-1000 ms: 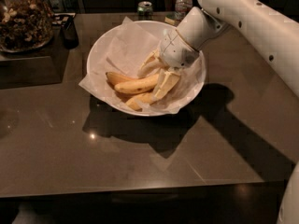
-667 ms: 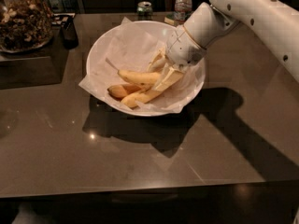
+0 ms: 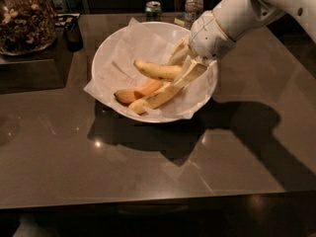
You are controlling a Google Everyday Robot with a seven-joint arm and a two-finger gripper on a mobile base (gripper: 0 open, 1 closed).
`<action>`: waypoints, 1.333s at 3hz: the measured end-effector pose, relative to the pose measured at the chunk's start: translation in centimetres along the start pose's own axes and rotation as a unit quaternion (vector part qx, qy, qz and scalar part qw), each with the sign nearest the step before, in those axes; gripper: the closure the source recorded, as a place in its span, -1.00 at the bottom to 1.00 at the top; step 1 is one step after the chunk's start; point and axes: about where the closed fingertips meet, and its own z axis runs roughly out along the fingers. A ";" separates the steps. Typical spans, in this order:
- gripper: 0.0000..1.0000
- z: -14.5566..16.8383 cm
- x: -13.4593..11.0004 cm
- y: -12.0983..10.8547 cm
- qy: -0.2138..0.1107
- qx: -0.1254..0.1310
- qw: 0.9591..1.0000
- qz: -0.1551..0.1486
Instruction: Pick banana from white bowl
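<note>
The white bowl [image 3: 113,48], lined with crinkled white paper, stands on the dark table. In it is the bright-yellow banana [image 3: 155,70], with its right end between my gripper's fingers. My gripper [image 3: 181,65] hangs over the bowl's right side and is shut on this banana, holding it a little above the other two. Below it lie a shorter orange-tinted banana [image 3: 134,93] and a paler yellow banana [image 3: 160,97]. My white arm [image 3: 232,14] comes in from the upper right.
A glass jar of nuts [image 3: 24,19] stands at the back left beside a dark cup [image 3: 74,33]. A soda can [image 3: 153,9] and a water bottle [image 3: 193,4] stand behind the bowl. The table's front edge [image 3: 148,201] runs across the bottom.
My gripper has moved up and to the right with the bright-yellow banana, which has come away from the other two bananas in the bowl.
</note>
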 end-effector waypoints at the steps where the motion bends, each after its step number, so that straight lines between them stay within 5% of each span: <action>1: 1.00 -3.3 -1.1 1.0 -0.034 0.001 0.999 0.009; 2: 1.00 -6.2 -3.4 3.6 -0.111 0.012 0.994 -0.001; 3: 1.00 -10.5 -5.1 7.2 -0.181 0.058 0.982 0.003; 4: 1.00 -10.4 -5.1 7.2 -0.180 0.057 0.982 0.002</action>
